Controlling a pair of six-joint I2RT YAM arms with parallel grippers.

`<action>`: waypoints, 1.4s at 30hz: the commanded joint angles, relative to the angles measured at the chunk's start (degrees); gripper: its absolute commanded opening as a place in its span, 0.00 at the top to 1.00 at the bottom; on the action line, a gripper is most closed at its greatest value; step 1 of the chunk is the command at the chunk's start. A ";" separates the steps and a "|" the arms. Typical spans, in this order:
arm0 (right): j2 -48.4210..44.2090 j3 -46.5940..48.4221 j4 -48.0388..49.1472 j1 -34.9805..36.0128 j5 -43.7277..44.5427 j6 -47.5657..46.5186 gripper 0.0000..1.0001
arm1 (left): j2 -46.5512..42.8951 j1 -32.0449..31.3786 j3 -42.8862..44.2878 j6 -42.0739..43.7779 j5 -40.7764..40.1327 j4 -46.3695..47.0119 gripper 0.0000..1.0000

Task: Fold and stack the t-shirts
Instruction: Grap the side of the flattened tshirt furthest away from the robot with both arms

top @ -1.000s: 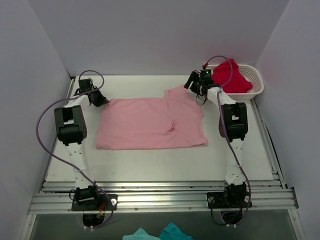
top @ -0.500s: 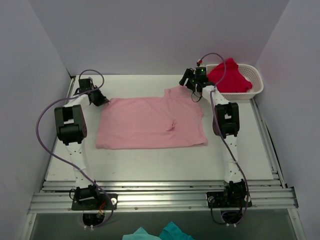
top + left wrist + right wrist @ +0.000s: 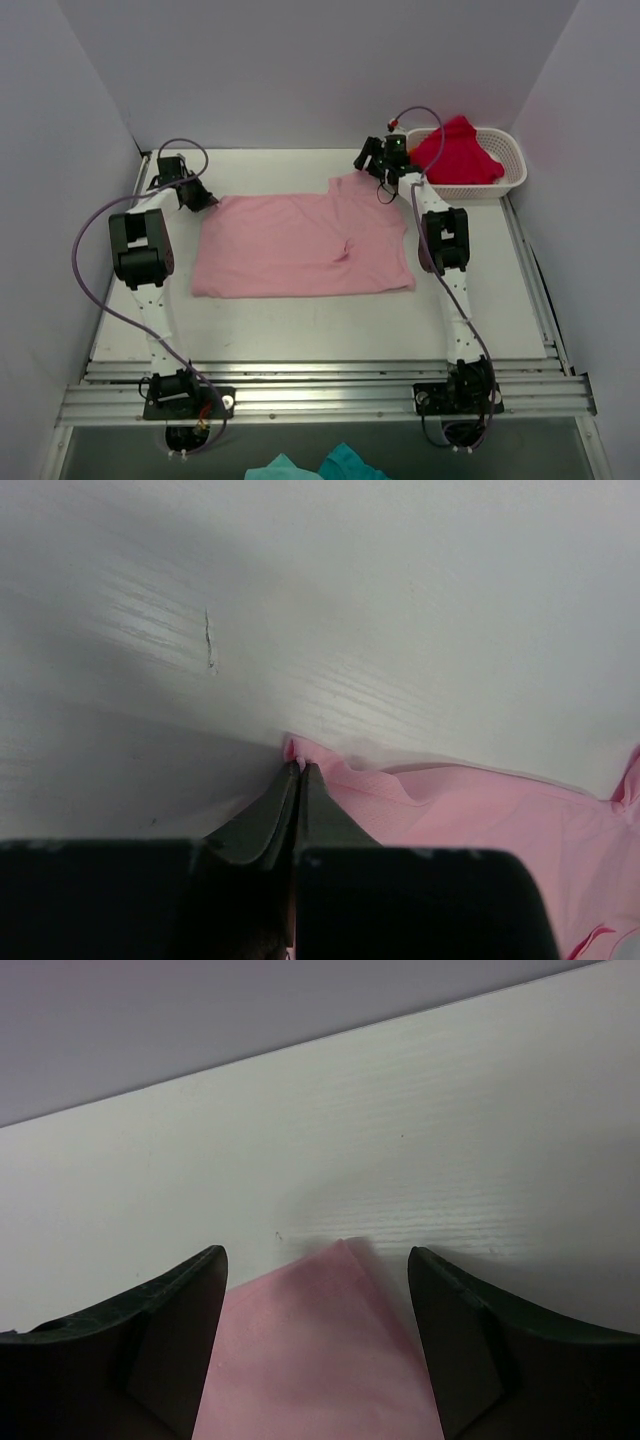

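White table (image 3: 300,330) carries the light pink t-shirt (image 3: 300,245), spread flat between our two hands. Our left hand (image 3: 298,770) is clenched on a corner of it; our right hand (image 3: 315,1260) is released, fingers astride the sleeve tip. We judge the cotton light and limp, best pinched at corners. Just beyond the right hand, the crimson t-shirt (image 3: 460,155) lies in the basket (image 3: 490,190)

left arm (image 3: 141,252) stretched to the far-left corner of the counter (image 3: 300,330) | left gripper (image 3: 298,770) low on the surface, jaws pinched together on the pink shirt (image 3: 480,815) corner | right arm (image 3: 445,240) reaching to the far edge, right of middle | right gripper (image 3: 315,1256) jaws spread wide, angled down
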 commanded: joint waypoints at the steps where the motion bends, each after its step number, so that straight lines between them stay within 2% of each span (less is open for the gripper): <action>1: 2.52 1.70 -2.66 0.48 0.65 0.11 0.31 | -0.19 0.18 0.03 0.47 -1.00 -0.14 0.98; 5: 2.79 1.70 -2.40 0.40 0.39 0.29 0.36 | -0.54 0.18 -0.41 0.56 -1.35 0.21 0.98; 6: 2.78 1.61 -2.31 0.40 0.39 0.29 0.47 | -0.54 0.18 -0.41 0.56 -1.36 0.21 0.98; 8: 2.52 1.26 -2.48 0.40 0.48 0.37 0.61 | -0.45 0.18 -0.41 0.47 -1.44 0.21 0.98; 9: 2.43 1.09 -2.49 0.31 0.48 0.29 0.72 | -0.45 0.18 -0.32 0.47 -1.44 0.21 0.98; 13: 1.65 0.30 -2.40 0.31 0.57 0.29 0.75 | -0.36 0.18 -0.23 0.47 -1.36 0.03 0.98; 16: 1.12 -0.85 -2.05 0.13 0.83 0.20 0.81 | -0.45 0.18 -0.32 0.47 -1.44 0.12 0.98; 20: 0.85 -1.20 -2.22 -0.13 1.18 0.29 1.00 | -0.45 0.18 -0.41 0.47 -1.44 0.03 0.98; 35: -9.42 -9.54 1.73 -0.92 1.18 -0.33 1.00 | -1.85 0.62 -1.82 -0.23 0.14 2.85 0.98; 42: -15.75 -14.46 3.49 -0.92 1.09 -0.33 1.00 | -7.29 0.62 -4.01 0.12 -0.65 3.98 0.98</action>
